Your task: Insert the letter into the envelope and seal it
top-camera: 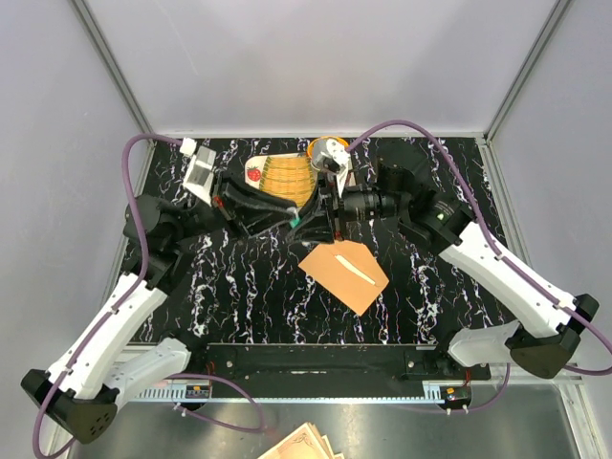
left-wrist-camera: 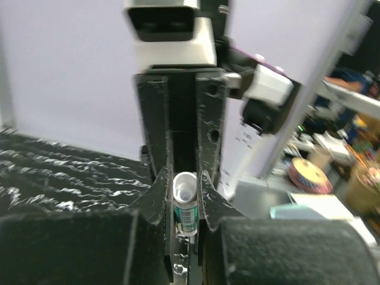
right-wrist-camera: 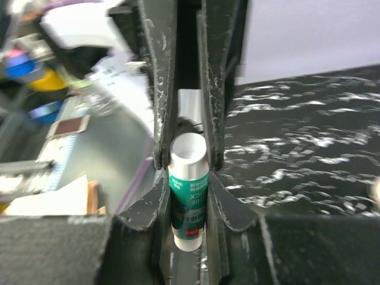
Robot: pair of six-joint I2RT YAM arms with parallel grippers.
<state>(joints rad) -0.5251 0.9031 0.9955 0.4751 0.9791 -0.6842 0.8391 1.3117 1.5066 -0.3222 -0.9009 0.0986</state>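
Here, left and right jaws clamp one glue stick (right-wrist-camera: 189,190) near the envelope (top-camera: 342,275).

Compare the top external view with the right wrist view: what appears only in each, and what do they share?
Only the top external view: the envelope lying flat on the table with a pale strip on it, and both arms along their whole length.
Only the right wrist view: the glue stick close up, showing its green label and white end. It is clamped by the right gripper, and the left gripper is closed on its far end.
Both: the two grippers meeting tip to tip above the black marbled table.
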